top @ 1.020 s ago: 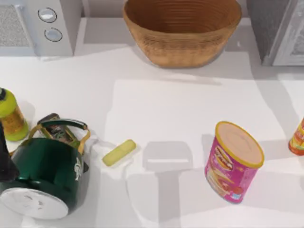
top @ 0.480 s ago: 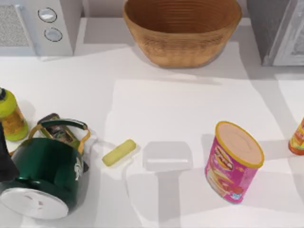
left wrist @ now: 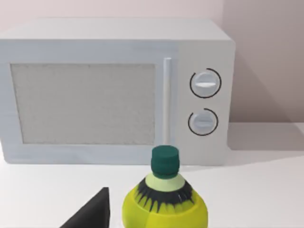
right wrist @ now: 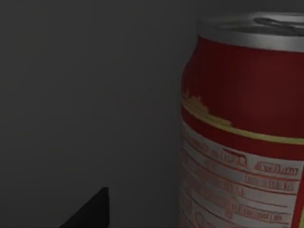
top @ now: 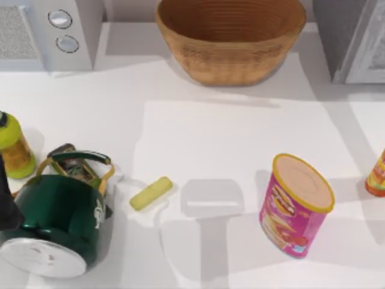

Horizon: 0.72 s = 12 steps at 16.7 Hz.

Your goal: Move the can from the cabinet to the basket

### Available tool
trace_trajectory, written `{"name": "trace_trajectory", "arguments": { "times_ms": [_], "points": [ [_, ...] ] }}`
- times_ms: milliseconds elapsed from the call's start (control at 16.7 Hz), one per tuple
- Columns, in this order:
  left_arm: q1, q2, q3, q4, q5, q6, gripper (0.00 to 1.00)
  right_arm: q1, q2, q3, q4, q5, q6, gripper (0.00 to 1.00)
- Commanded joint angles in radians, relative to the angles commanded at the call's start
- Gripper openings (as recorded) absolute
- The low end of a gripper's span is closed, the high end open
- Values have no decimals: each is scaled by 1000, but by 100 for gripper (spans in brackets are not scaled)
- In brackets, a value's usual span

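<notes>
White tabletop (top: 198, 126) spreads under you, smooth and matte, with a broad bare stretch through its middle. Starting at the near edge, you have one dark green glossy kettle (top: 57, 226) at the left, lying tilted with its pale round base toward you and a curved handle above it; a dark sliver of your left arm (top: 7, 208) sits at the table's left edge beside it. Just right of the kettle lies one small yellow-green bar (top: 150, 192), flat on the surface. Farther right stands one tall pink snack canister (top: 295, 205) with a yellow rim, and at the right edge one red-and-orange can (top: 376, 177) is cut off by the frame. One yellow-green bottle (top: 13, 147) with a dark green cap stands at the left edge, beyond the kettle; in the left wrist view it is close, in front of the white appliance (left wrist: 118, 90). That boxy appliance, with two round knobs, holds the far left corner. At the far middle sits one wide, bowl-shaped woven wicker basket (top: 231, 57), tan-brown with ribbed walls. At the far right corner stands the dark grey cabinet (top: 352, 39) with its pale framed door panel. The right wrist view is dim: the same can (right wrist: 242, 128) with a shiny silver top stands upright, very close to the camera, against a dark grey wall. You cannot tell how either claw's fingers are set.
</notes>
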Motion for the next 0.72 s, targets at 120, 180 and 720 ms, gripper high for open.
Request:
{"name": "trace_trajectory", "arguments": {
  "times_ms": [120,180,720],
  "points": [
    [0,0,0,0,0,0,100,-9,60,77,-17,-7,0,100],
    [0,0,0,0,0,0,100,-13,86,110,-24,-11,0,100],
    [0,0,0,0,0,0,100,-20,134,172,-38,-18,0,85]
  ]
}}
